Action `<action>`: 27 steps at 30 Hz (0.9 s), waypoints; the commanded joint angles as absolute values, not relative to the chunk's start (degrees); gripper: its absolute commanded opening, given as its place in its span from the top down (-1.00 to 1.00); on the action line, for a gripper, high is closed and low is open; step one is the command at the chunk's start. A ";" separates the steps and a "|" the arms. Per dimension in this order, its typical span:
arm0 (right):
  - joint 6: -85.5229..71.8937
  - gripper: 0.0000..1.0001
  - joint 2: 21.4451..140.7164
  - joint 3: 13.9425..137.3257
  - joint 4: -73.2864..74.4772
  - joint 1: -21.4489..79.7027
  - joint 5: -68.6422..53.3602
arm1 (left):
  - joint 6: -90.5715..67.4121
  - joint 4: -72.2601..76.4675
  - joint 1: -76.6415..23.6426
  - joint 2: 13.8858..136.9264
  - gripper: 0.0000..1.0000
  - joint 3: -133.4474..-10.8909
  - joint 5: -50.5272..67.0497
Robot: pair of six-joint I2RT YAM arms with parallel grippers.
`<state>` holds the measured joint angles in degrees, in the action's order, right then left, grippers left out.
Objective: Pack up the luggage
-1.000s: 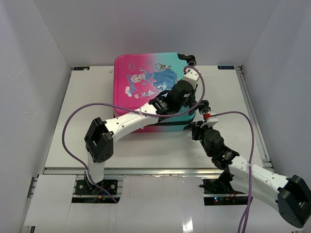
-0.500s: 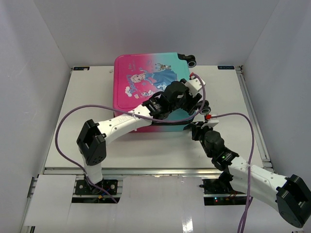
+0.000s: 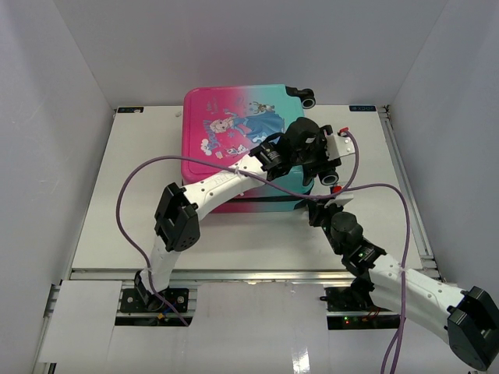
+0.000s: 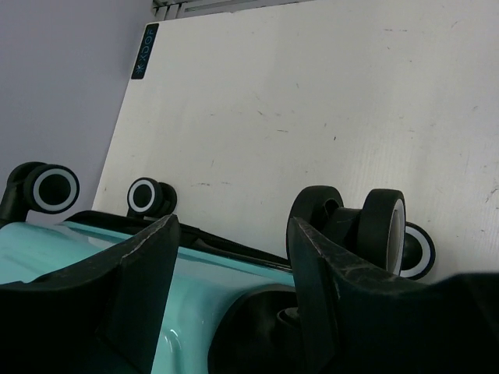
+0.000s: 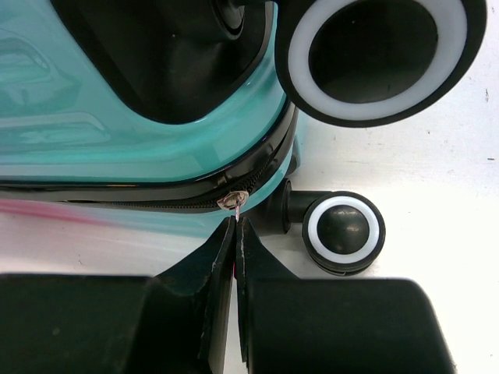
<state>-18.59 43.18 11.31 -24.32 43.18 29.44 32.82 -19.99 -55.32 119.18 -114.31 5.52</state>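
Zipper pull (image 5: 233,200) pinched in the closed right tool (image 5: 236,222), at the near right corner of the luggage (image 3: 222,132).
Beyond, the left tool (image 4: 234,234), jaws apart, has swung right over the teal wheel end; the shut luggage lies flat on the desk (image 3: 132,226), unmoved.
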 commanded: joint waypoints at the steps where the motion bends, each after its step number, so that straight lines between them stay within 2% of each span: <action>1: -17.40 0.84 42.26 11.67 -27.27 42.98 31.32 | 37.35 -35.23 -55.63 121.61 -0.38 -115.92 10.87; 11: -17.80 0.84 41.22 10.32 -27.56 42.98 31.38 | 41.06 -36.36 -55.77 108.24 -0.51 -111.72 12.30; 14: -18.02 0.84 41.10 10.02 -27.77 42.98 31.23 | 41.87 -38.94 -57.04 109.93 -0.51 -113.29 12.36; 19: -18.25 0.84 40.84 8.91 -28.76 42.98 31.03 | 42.57 -42.13 -60.22 117.09 -0.49 -116.70 3.34; 23: -18.37 0.84 40.36 8.36 -29.01 42.98 31.03 | 42.32 -39.48 -61.31 121.97 -0.47 -119.33 -2.45; 27: -18.37 0.84 39.68 8.07 -28.97 43.00 30.85 | 43.35 -30.77 -62.50 122.06 -0.46 -116.67 -5.91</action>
